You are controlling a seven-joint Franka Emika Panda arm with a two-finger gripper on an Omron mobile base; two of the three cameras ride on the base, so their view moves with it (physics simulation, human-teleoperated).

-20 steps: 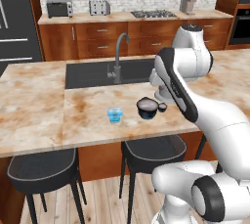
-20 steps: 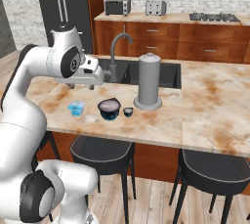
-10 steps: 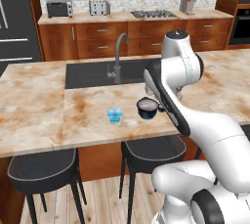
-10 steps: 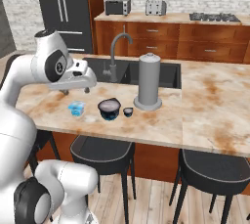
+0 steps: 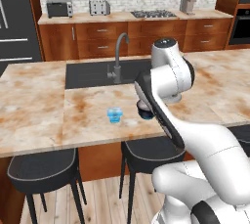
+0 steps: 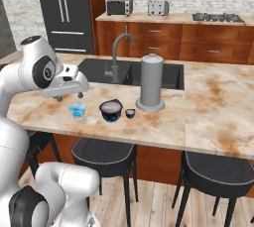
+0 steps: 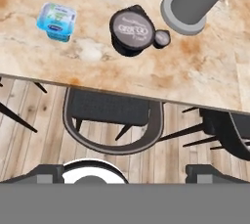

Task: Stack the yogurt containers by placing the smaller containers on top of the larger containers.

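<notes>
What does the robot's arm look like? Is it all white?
Mostly white. The arm is made of smooth, rounded, glossy white parts, fat like tubes, joined by dark grey rings at the joints. One round joint cap has a dark grey face. At the end sits a pale grey hand block, the gripper, with two small dark finger tips. No cables show, but there is a small white logo on that dark face.
</notes>
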